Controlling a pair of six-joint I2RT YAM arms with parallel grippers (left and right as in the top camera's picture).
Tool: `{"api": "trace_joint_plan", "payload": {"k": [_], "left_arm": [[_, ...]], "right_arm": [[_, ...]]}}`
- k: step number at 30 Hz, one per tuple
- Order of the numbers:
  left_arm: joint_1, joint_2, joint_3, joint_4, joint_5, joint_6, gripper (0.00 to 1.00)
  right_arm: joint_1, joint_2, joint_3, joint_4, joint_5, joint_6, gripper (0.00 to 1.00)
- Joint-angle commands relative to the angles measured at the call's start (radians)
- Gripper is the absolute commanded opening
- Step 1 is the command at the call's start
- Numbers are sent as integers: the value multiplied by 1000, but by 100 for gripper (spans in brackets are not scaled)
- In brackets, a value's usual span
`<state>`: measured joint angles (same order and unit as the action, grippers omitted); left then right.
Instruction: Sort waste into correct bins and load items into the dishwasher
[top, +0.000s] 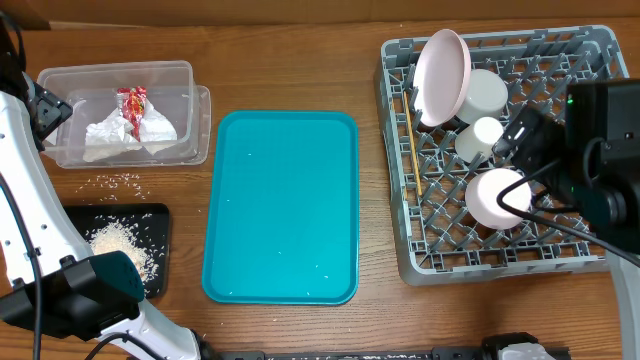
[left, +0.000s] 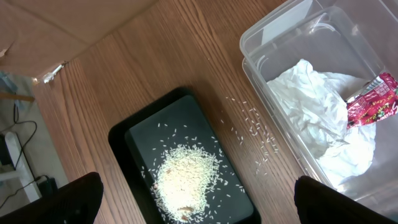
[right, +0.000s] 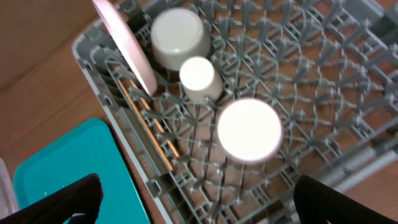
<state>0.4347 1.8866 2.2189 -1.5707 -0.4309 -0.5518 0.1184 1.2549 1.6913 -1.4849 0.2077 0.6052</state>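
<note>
The clear tub (top: 110, 70) at the far left holds a crumpled white napkin (top: 120, 135) and a red-and-white wrapper (top: 133, 103); both also show in the left wrist view, napkin (left: 311, 106) and wrapper (left: 373, 99). The black tray (top: 160, 215) holds a pile of rice (left: 186, 177). Loose grains (left: 255, 127) lie on the wood between tray and tub. The grey rack (top: 560, 262) holds a pink plate (top: 443, 75) on edge, a white bowl (right: 179, 37), a small cup (right: 198, 74), an upturned cup (right: 249, 129) and chopsticks (right: 146, 124). My left gripper (left: 193, 211) is open and empty above the black tray. My right gripper (right: 196, 205) is open and empty above the rack.
The teal serving tray (top: 280, 205) lies in the middle of the table between the bins and the rack, with a few specks on it. The right arm's body (top: 600, 150) covers the rack's right side.
</note>
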Motion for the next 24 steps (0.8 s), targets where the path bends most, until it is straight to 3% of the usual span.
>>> {"api": "trace_joint_plan", "payload": {"k": [1, 7, 12, 24], "left_arm": [[3, -22, 7, 2, -5, -17, 100], [3, -22, 7, 2, -5, -17, 100], [3, -22, 7, 2, -5, -17, 100], [3, -22, 7, 2, -5, -17, 100]], "right_arm": [[18, -72, -3, -54, 53, 51, 100], [22, -325, -66, -112, 95, 51, 100], [22, -471, -158, -116, 2, 55, 100], [22, -498, -195, -184, -82, 53, 100]]}}
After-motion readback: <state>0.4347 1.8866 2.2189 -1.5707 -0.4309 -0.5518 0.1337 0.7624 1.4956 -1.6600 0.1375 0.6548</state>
